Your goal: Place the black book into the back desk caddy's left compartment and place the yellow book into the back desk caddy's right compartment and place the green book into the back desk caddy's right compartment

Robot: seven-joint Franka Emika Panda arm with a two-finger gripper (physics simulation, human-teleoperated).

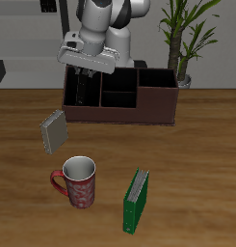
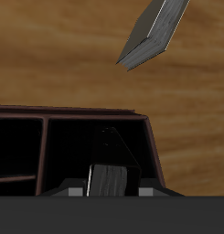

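The black book (image 2: 111, 174) sits between my fingers, lowered into the end slot of the back desk caddy (image 1: 124, 108), the left compartment (image 1: 86, 90) as I judge it, with its dark cover and pale page edge showing just under me in the wrist view. My gripper (image 1: 87, 72) is clenched on it, hovering right over the caddy's rim. To finish this step well, I should keep the book upright, sink it until it rests on the slot's floor, then release and lift straight up so I don't drag it out. The yellow book (image 1: 54, 131) waits upright on the table in front of the caddy, and the green book (image 1: 136, 202) stands nearer the table's front edge, beside a red mug (image 1: 77, 181).
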